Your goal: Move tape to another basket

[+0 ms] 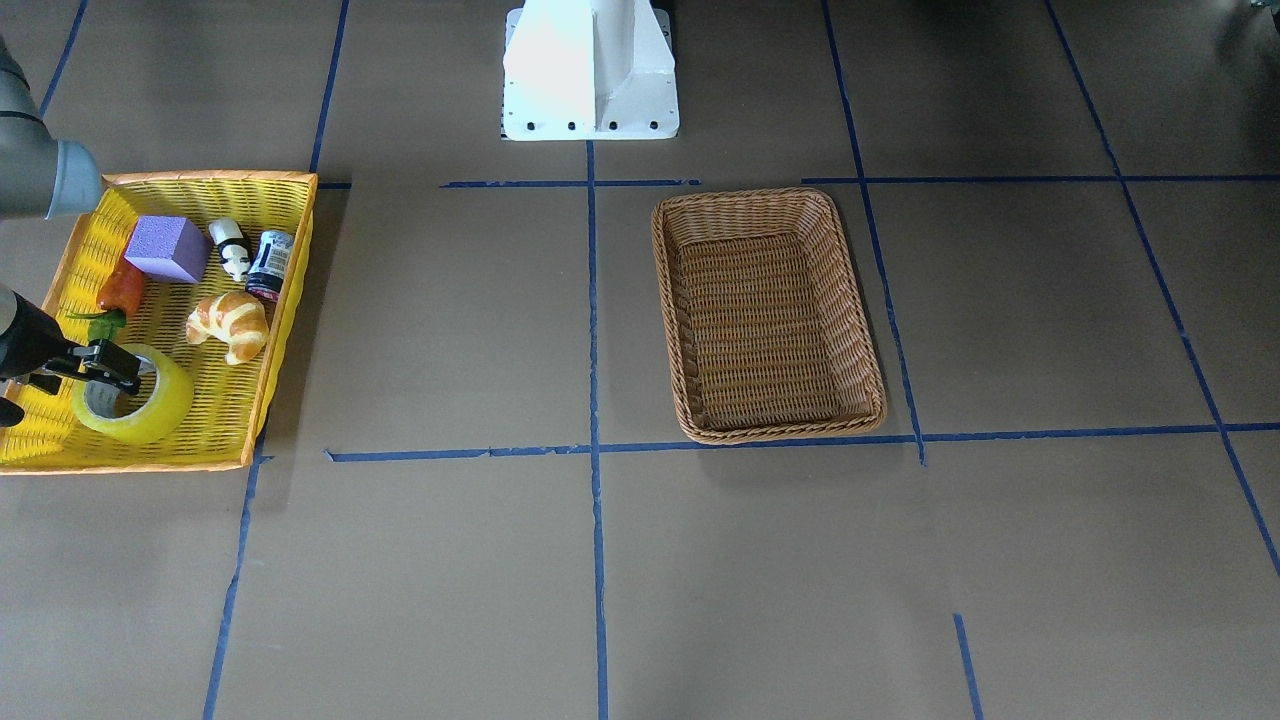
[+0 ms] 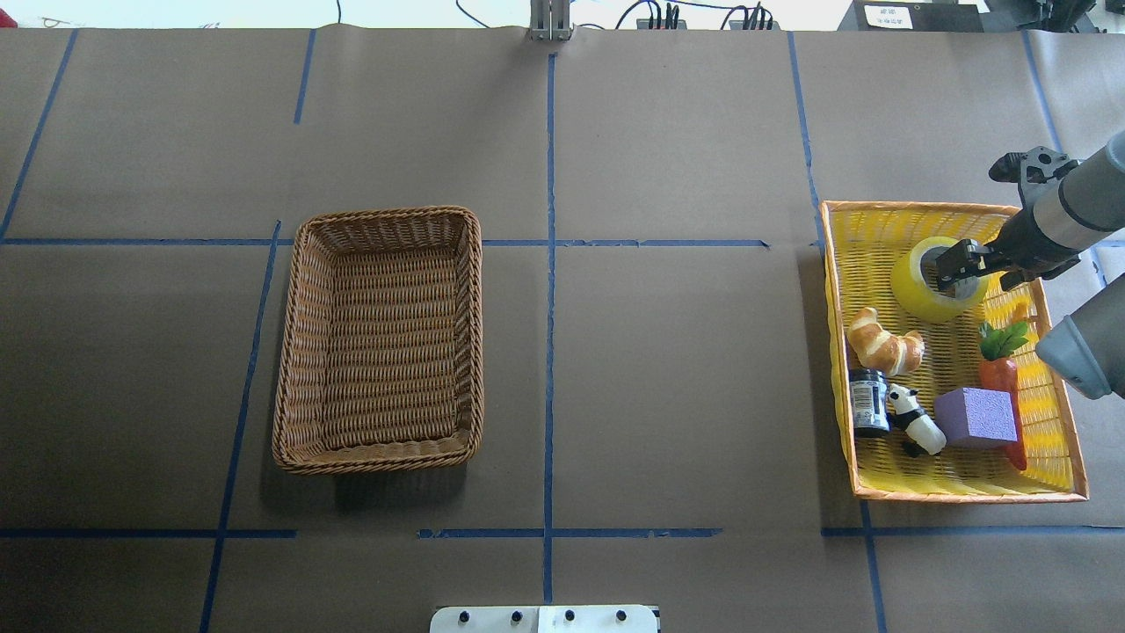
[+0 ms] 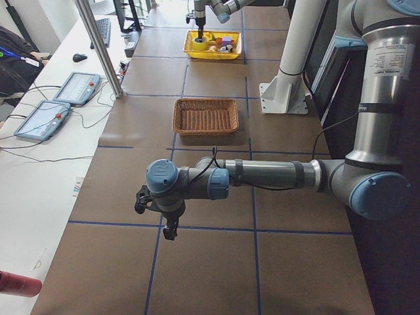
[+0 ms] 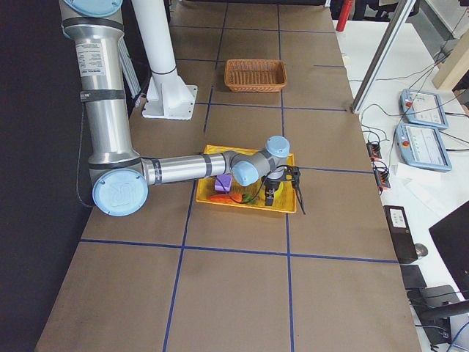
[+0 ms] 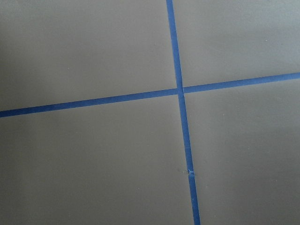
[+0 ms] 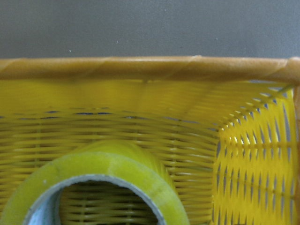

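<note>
While the tape lay at the far end of the tray, the right gripper sat on its rim, seemingly astride the wall. It had not clamped yet. The step looked like the grasp. Next would be a firm pinch, a lift clear and a carry to the basket, well apart. The right wrist view showed no fingers, and the left gripper, far off, was unreadable too.

Tape in tray (basket well apart)
</note>
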Robot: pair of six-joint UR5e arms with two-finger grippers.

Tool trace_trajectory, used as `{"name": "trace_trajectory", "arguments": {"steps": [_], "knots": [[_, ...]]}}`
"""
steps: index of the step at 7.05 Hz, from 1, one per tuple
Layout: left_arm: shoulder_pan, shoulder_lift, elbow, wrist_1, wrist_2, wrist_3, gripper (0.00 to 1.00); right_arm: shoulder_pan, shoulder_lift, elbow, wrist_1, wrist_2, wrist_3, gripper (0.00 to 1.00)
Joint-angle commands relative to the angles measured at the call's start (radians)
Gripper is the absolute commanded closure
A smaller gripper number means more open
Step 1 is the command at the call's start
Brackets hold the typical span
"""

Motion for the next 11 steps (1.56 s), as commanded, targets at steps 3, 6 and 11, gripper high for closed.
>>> {"name": "trace_trajectory", "arguments": {"steps": [3,6,11], "knots": [[-0.001,0.0,-0.005,0.0,-0.031,-0.001,0.0,-0.003,-0.005,-0.008,0.001,-0.002,-0.001,0.92],[-0.001,0.0,-0.013,0.003,-0.042,-0.004,0.0,0.033,-0.009,0.04,0.001,0.012,-0.001,1.0],[0.003,0.002,-0.071,0.0,-0.048,-0.01,0.0,0.063,0.009,0.258,0.013,0.097,0.216,1.0]]}}
